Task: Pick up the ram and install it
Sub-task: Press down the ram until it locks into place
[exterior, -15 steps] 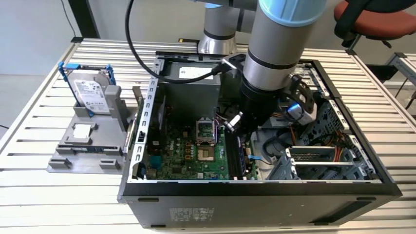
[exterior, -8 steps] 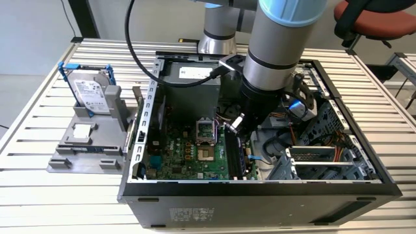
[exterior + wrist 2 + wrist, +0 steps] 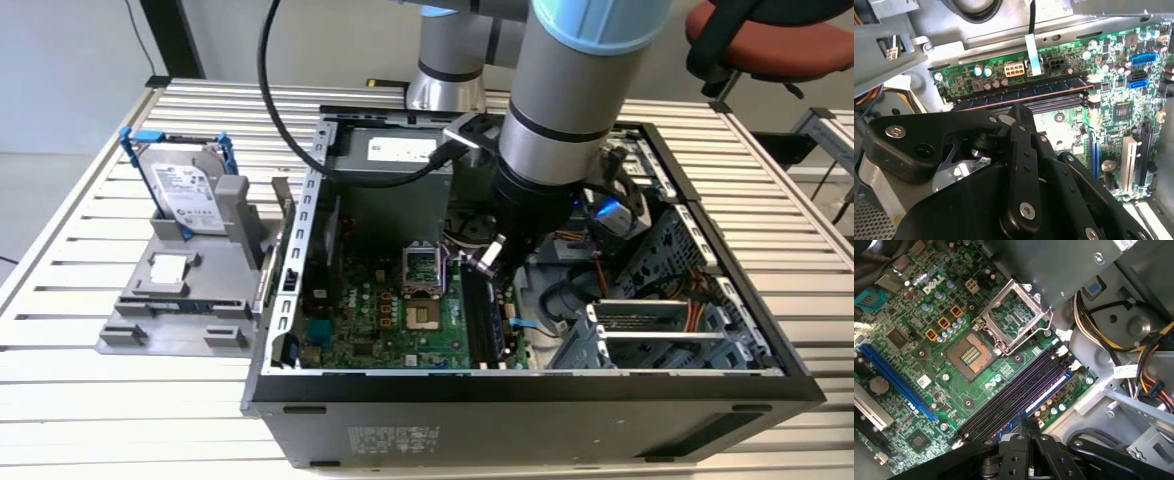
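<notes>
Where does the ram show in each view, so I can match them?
Exterior view: the ram stands among the motherboard slots, under the arm.
Second wrist view: bluish stick seated in the slot nearest the capacitors.
First wrist view: pale-labelled stick in the outermost slot.
Shared landmark: the empty black slots beside it.

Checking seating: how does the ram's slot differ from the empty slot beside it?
In the first wrist view, the ram's slot holds the ram, a stick with a pale label, while the empty slot shows a bare dark groove. The ram's slot lies nearest the board's edge; the empty slot lies nearer the CPU socket. Both are long, narrow and parallel.
</notes>
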`<act>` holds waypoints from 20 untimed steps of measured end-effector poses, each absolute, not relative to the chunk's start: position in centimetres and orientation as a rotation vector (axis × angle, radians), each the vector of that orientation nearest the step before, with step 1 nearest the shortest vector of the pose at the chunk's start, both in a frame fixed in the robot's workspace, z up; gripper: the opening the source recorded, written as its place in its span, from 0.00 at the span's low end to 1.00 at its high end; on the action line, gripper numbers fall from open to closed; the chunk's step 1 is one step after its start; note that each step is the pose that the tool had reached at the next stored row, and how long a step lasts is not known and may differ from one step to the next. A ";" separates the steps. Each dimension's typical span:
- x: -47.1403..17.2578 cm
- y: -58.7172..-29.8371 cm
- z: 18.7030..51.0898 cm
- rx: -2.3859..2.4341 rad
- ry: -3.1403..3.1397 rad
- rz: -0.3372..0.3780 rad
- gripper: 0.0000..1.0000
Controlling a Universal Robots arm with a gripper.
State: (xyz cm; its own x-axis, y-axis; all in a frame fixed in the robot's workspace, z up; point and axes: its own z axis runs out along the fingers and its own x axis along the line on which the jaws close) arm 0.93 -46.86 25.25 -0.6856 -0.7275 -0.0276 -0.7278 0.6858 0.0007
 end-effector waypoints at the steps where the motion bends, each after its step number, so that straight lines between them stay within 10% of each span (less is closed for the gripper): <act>1: 0.9 -46.8 25.3 -1.248 2.856 0.018 0.00; 20: 1.1 -46.8 25.2 -1.508 2.715 0.061 0.00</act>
